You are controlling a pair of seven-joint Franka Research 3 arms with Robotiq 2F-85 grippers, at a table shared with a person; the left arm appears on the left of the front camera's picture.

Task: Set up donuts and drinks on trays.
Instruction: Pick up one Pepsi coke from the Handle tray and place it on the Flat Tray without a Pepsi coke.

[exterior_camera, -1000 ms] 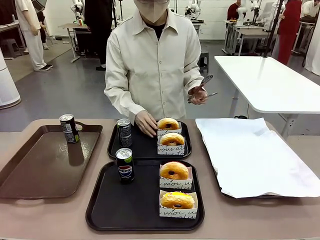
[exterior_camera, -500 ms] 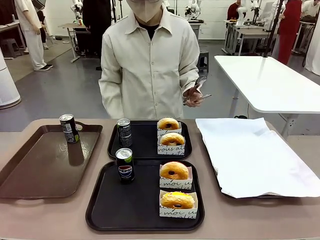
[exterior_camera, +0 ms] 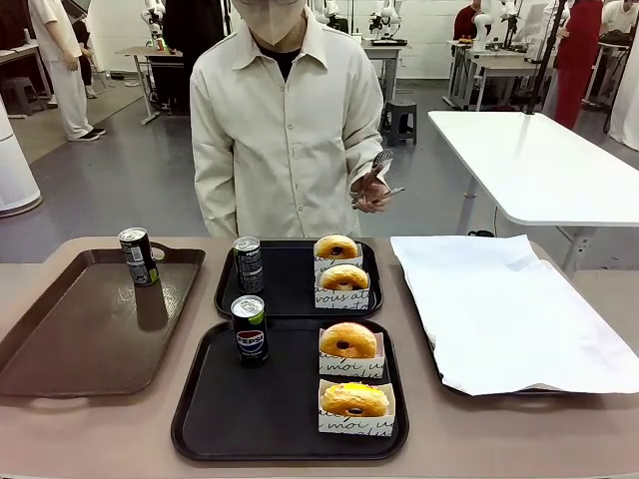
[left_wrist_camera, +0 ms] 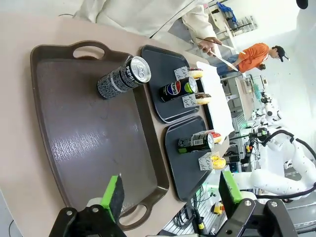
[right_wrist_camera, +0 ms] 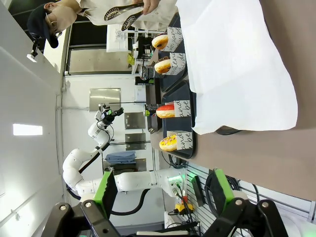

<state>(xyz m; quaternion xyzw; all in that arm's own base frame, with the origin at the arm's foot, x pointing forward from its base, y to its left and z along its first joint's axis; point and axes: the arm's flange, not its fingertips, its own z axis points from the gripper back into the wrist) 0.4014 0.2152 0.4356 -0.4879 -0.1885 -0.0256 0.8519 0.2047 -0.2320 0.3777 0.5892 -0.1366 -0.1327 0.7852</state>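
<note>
— Counting near to far: the near black tray (exterior_camera: 200,419) holds one can (exterior_camera: 248,327) and two donuts (exterior_camera: 347,340); the far black tray (exterior_camera: 292,294) holds a second can (exterior_camera: 248,263) and two more. Both look set.

— Anything left?

— A third can (exterior_camera: 137,255) stands on the brown tray (exterior_camera: 60,349).

— And the claws?

— The left gripper (left_wrist_camera: 170,200) gapes wide and empty above that brown tray's near rim, the can well ahead. The right gripper (right_wrist_camera: 160,190) is wide too, by the white paper (right_wrist_camera: 232,64), donuts well apart. The person's hand (exterior_camera: 371,187) holds tongs (exterior_camera: 379,165).

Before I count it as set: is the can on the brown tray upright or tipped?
Upright. The can stands on its base in the brown tray's far corner, silver top up.
</note>
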